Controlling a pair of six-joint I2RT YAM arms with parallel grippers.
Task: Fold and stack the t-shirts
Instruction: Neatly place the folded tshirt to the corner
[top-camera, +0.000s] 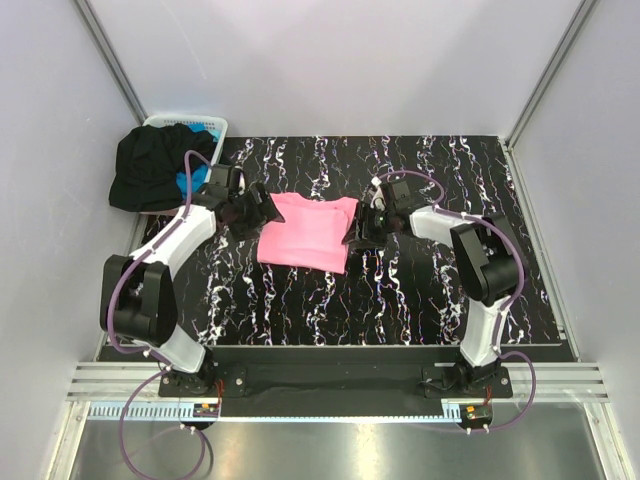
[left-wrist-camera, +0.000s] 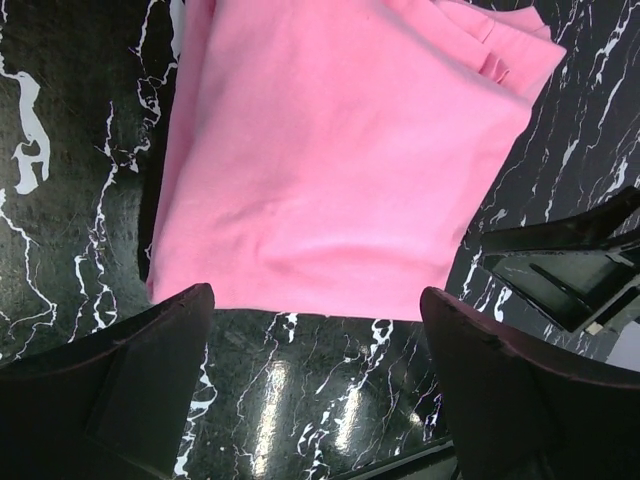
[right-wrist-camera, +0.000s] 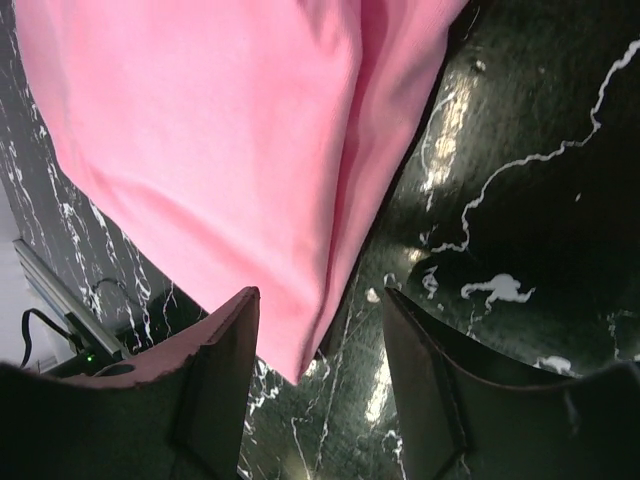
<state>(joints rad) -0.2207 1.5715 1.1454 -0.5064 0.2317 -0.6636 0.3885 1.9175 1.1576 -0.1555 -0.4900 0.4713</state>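
A bright pink t-shirt lies folded into a rough rectangle on the black marbled table. My left gripper stands open at its left edge. In the left wrist view the fingers straddle bare table just short of the pink t-shirt. My right gripper is open at the shirt's right edge. In the right wrist view a corner of the pink t-shirt lies on the table between the spread fingers. A black t-shirt and a blue t-shirt are heaped on the basket.
The white slotted basket stands at the table's back left corner, partly off the edge, under the heaped shirts. White walls with metal posts close in the back and both sides. The right gripper's dark body shows in the left wrist view.
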